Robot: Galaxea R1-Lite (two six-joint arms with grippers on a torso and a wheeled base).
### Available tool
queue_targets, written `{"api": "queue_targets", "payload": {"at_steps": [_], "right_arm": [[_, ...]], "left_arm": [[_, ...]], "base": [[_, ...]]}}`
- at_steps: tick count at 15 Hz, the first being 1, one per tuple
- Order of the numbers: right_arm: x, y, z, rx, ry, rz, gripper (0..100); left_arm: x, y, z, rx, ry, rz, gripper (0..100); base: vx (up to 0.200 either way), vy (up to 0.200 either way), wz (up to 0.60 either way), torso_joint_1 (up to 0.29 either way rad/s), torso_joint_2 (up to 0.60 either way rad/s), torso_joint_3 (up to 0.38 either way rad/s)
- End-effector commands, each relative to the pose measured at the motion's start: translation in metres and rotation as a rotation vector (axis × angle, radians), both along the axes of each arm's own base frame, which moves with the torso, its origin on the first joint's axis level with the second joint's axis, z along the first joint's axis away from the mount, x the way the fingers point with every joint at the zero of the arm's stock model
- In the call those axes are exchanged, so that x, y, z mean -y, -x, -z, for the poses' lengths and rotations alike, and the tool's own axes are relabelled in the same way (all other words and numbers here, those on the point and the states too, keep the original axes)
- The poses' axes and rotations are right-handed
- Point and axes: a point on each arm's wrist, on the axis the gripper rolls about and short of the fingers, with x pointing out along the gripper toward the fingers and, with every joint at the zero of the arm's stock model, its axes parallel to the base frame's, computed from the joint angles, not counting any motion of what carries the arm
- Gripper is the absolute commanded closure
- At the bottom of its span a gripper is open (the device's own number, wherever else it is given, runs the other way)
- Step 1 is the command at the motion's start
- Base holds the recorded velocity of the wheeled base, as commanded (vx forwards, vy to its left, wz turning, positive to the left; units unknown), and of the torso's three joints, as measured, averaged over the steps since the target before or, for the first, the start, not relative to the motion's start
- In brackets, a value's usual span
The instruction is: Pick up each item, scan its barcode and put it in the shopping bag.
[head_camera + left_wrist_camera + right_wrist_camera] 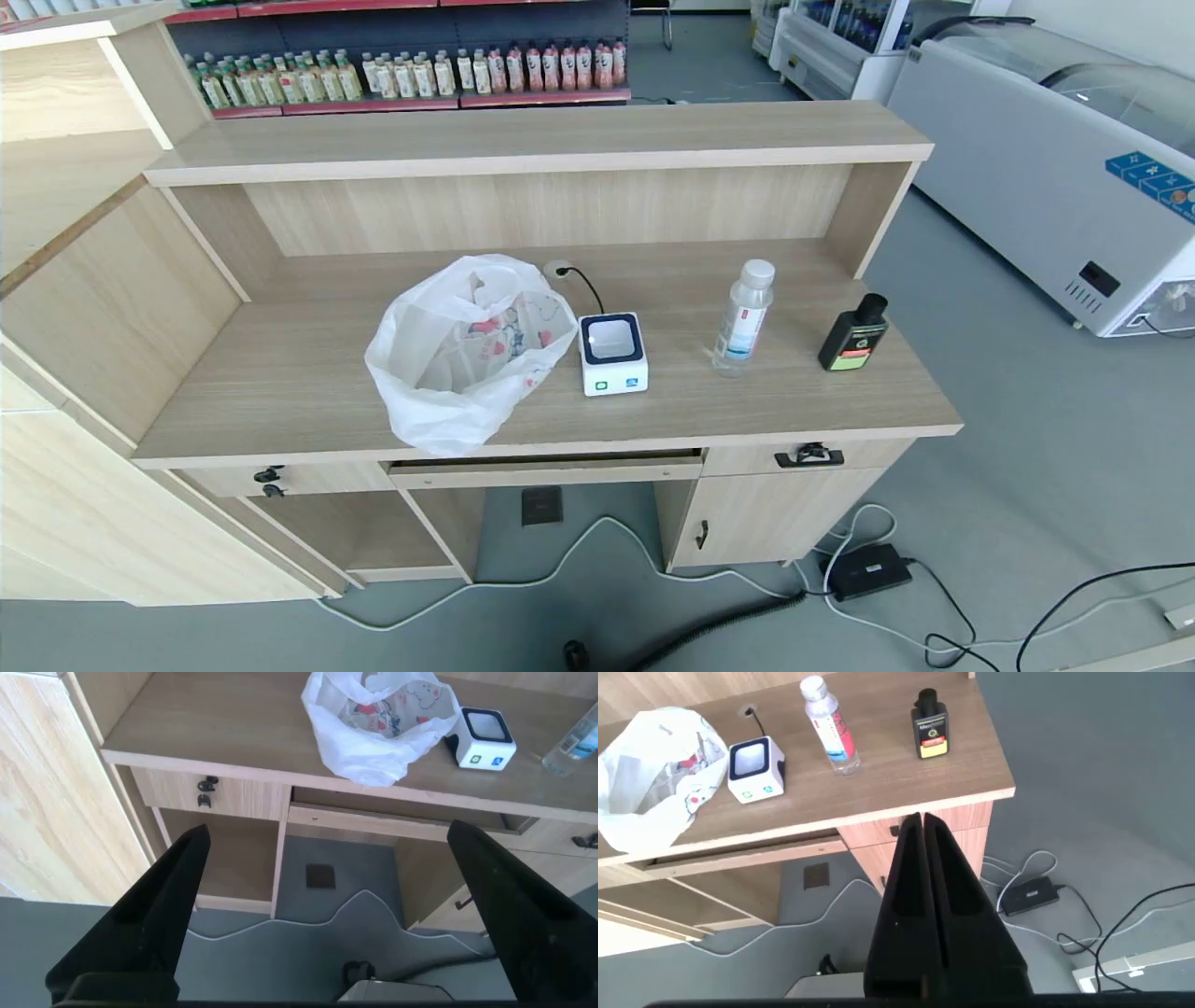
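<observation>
We hold our left gripper [329, 833] wide open and empty, the shopping bag [467, 350] on the counter [280, 383] beyond its fingers [168, 901], then scanner [612, 353], water bottle [744, 317] and dark bottle [853, 334]; our right gripper [921, 821] has its fingers pressed together on nothing, both bottles beyond them.

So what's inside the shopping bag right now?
The shopping bag gapes open; only its own crumpled printed plastic shows inside. Folds hide the bottom. The water bottle and dark bottle stand outside.

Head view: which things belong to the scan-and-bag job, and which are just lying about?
Job: water bottle, dark bottle, barcode scanner, shopping bag.
Lying about: power adapter on the floor, drinks shelf, chest freezer.
</observation>
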Motion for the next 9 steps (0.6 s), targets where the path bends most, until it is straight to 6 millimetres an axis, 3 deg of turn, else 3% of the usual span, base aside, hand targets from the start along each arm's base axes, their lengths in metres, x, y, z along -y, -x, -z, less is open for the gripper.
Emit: {"api": "queue_targets", "payload": {"at_steps": [1,3,5,8,9], "right_arm": [[-0.002,-0.031,-0.011,-0.072,-0.02,-0.017,100],[-0.004,-0.075,-0.021,-0.053,-0.041,-0.006,100],[-0.004,-0.116,-0.012,-0.119,-0.005,0.012,100],[-0.001,-0.157,-0.001,-0.148,0.075,0.02,100],[-0.002,-0.165,0.001,-0.152,0.077,0.016,0]], "left_arm": [[0.0,0.0,0.0,0.001,0.0,0.0,0],[0.0,0.0,0.0,0.001,0.0,0.0,0],[0.0,0.0,0.0,0.001,0.0,0.0,0],[0.0,0.0,0.0,0.001,0.002,0.0,0],[0.0,0.0,0.0,0.001,0.0,0.0,0]], "base": [[0.0,0.0,0.0,0.0,0.0,0.0],[0.0,0.0,0.0,0.0,0.0,0.0],[0.0,0.0,0.0,0.0,0.0,0.0],[0.0,0.0,0.0,0.0,0.0,0.0],[0.0,0.0,0.0,0.0,0.0,0.0]]}}
